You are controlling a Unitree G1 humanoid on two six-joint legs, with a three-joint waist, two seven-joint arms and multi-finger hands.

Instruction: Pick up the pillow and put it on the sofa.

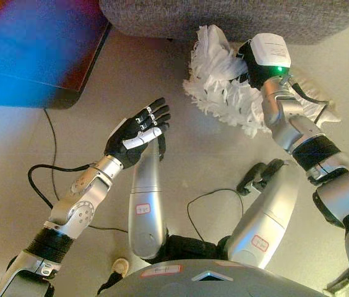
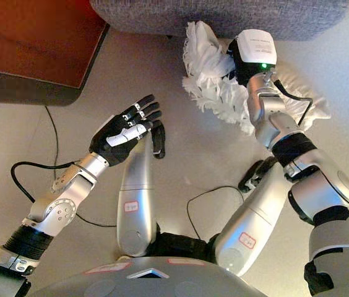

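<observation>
A white pillow (image 1: 221, 83) with a feathery fringe is being lifted off the beige floor, right against the front of the grey fabric sofa (image 1: 224, 15) at the top of the view. My right hand (image 1: 249, 62) reaches in from the right and grips the pillow's upper middle; most of it is hidden from above and sunk in the fringe. My left hand (image 1: 138, 133) hovers open over bare floor, palm turned toward the pillow, about a hand's length to its left and holding nothing.
A low dark red-brown table (image 2: 32, 43) stands at the upper left, its corner close to the sofa's left end. Bare floor (image 1: 205, 154) stretches between the table, my left hand and the pillow.
</observation>
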